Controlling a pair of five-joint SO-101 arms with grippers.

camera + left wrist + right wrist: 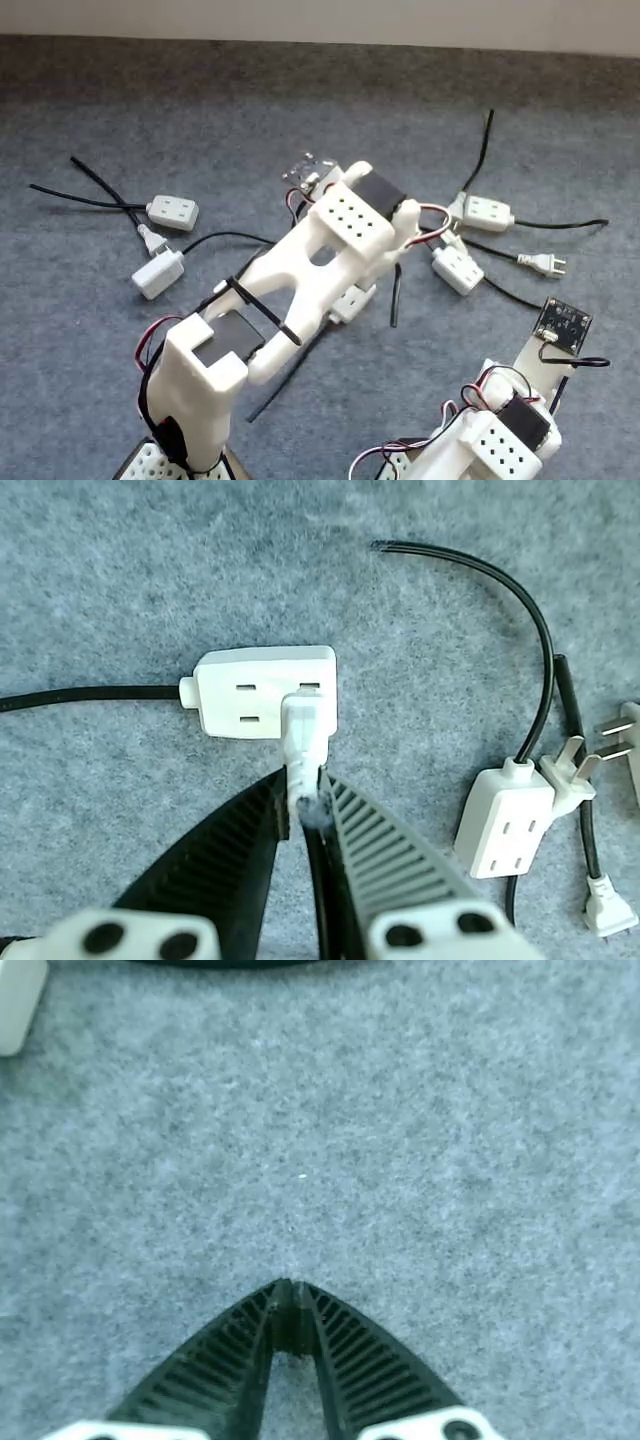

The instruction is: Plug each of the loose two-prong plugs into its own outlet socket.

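In the left wrist view my left gripper (305,805) is shut on a white two-prong plug (306,728). The plug's head sits at the end socket of a white outlet block (245,685), and its prongs are hidden. From above, that block (350,301) peeks out beneath the left arm (310,265). A second outlet (503,822) lies nearby with a loose plug (572,776) resting against it. Another loose plug (541,263) lies at the right. My right gripper (292,1322) is shut on nothing, low over bare carpet.
Two more outlets (172,211) (158,274) lie at the left with black cords crossing, and two (487,211) (458,268) at the right. A small plug (610,907) and a cut cord end (385,546) lie on the grey carpet. The right arm (500,440) stays at the near right corner.
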